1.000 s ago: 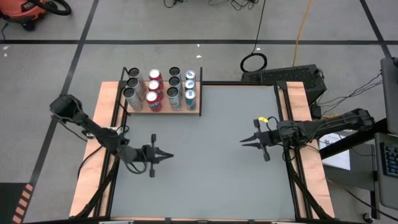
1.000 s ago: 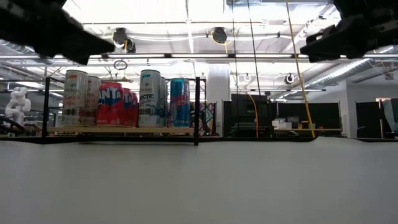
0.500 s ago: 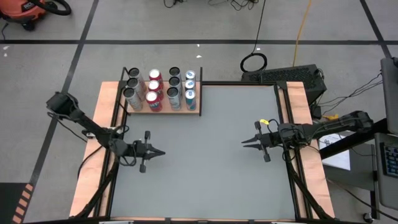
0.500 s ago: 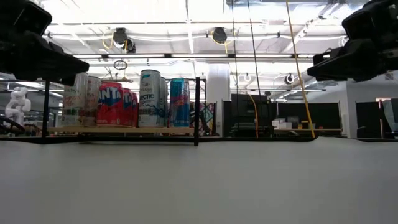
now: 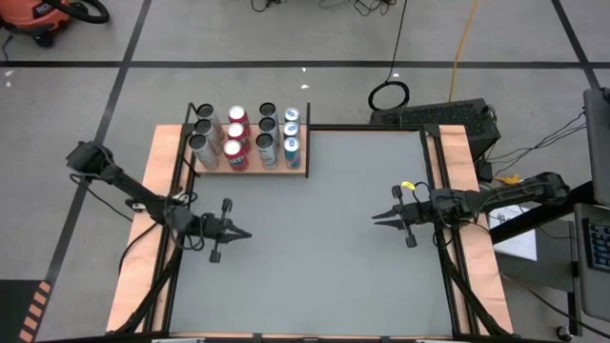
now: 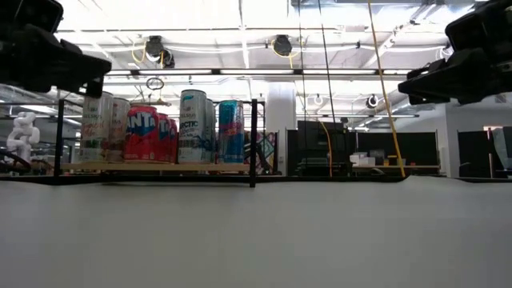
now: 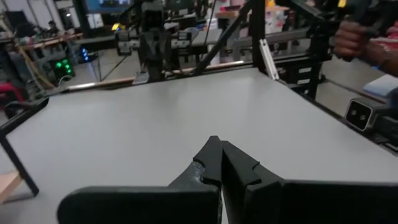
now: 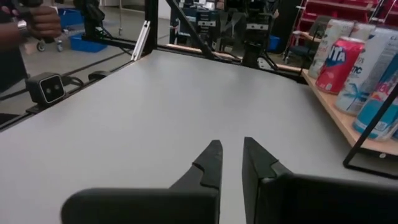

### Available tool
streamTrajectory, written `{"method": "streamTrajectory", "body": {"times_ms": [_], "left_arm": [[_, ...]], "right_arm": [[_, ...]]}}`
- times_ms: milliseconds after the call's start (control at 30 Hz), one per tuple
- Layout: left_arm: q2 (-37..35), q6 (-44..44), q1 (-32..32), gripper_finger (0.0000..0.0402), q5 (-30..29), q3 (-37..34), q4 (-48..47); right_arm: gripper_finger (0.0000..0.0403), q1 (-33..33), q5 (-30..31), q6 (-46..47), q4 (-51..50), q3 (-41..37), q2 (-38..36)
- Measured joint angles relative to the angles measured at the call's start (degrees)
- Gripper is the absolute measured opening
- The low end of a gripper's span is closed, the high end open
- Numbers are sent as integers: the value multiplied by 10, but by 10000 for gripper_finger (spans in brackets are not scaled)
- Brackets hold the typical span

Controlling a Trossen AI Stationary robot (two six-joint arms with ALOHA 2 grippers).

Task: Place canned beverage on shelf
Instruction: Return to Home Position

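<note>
The shelf [image 5: 250, 170], a light-brown board with thin black posts, stands at the table's far left corner. Several cans [image 5: 238, 133] stand upright on it, silver, red and blue; they also show in the low view [image 6: 144, 132] and the right wrist view [image 8: 339, 56]. No can shows on the grey tabletop. My left gripper [image 5: 246, 232] hovers near the table's left side, shut and empty, pointing toward the right edge. My right gripper [image 5: 374, 219] hovers right of the middle, pointing toward the left edge. Its fingers [image 8: 211, 155] stand a narrow gap apart and hold nothing.
The grey tabletop [image 5: 315, 276] lies between the two grippers. Narrow wooden strips [image 5: 152, 219] run along the table's left and right sides. A person's hand [image 7: 354, 37] shows beyond the table's near side. A black computer case lies past the far right corner.
My left gripper has drawn back toward the table's left edge, staying shut and empty. My right gripper has come down a little. The cans and the shelf have not moved.
</note>
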Motion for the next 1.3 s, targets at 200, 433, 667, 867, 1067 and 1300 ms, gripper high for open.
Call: {"method": "streamTrajectory", "body": {"times_ms": [200,433,667,867,1067,1300], "left_arm": [[-39,11,39,0,35,0,-35],[-84,6,48,0,53,0,-87],[-142,20,48,0,49,0,-120],[-212,20,48,0,46,0,-174],[-282,20,48,0,21,0,-231],[-342,19,48,0,12,-1,-282]], "right_arm": [[0,0,0,20,-12,-1,0],[0,0,0,22,-35,-1,-5],[0,0,2,22,-79,-2,-47],[0,0,33,15,-124,-2,-106],[0,0,33,3,-157,-2,-169],[0,-1,58,13,-164,-2,-203]]}}
